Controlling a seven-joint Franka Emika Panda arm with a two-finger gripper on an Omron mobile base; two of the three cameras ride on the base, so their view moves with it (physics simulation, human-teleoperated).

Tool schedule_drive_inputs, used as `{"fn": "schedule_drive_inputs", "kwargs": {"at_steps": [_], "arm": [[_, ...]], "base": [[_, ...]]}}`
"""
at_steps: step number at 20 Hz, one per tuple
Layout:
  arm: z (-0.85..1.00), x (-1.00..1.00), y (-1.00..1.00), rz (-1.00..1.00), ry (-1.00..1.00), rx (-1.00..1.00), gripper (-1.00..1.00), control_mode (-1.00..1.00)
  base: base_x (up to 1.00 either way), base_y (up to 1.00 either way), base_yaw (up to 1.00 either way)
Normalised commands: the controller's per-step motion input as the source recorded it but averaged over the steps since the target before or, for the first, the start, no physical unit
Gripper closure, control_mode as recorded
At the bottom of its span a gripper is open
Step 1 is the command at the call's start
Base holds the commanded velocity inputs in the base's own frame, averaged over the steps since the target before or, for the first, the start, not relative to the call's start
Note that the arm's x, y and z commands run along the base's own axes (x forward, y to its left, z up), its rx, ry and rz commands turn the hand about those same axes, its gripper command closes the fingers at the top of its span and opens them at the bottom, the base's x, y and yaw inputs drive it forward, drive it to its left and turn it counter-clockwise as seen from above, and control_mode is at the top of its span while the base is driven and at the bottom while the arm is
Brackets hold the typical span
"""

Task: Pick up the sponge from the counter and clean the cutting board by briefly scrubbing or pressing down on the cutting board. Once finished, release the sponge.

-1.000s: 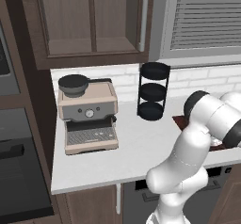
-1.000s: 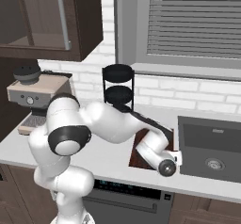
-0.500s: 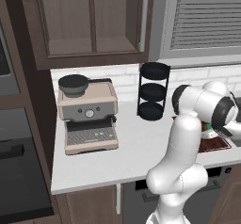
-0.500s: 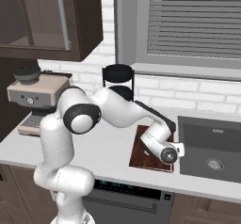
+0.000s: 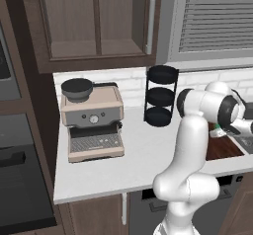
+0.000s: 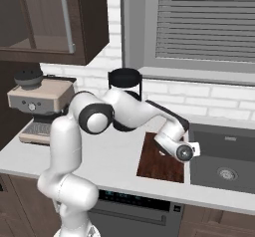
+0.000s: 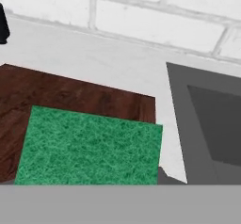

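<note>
Fingers' spread cannot be told; hand low over board, near its right edge. Sponge green side up above board. Sink right, on table.

rack behind cutting board (sink beside)
</note>
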Motion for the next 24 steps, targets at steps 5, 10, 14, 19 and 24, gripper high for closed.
{"fn": "schedule_drive_inputs", "kwargs": {"at_steps": [5,10,14,19,24], "arm": [[-0.19,0.72,0.01,-0.02,0.0,-0.07,1.0,-1.0],[-0.18,0.75,0.0,-0.01,-0.01,-0.04,1.0,-1.0],[-0.12,0.66,0.0,0.0,-0.03,-0.05,1.0,-1.0],[-0.12,0.61,0.1,-0.02,-0.05,-0.06,1.0,-1.0],[-0.11,0.64,0.14,-0.03,-0.07,-0.06,1.0,-1.0]], "base": [[0.0,0.0,0.0],[0.0,0.0,0.0],[0.0,0.0,0.0],[0.0,0.0,0.0],[0.0,0.0,0.0]]}}
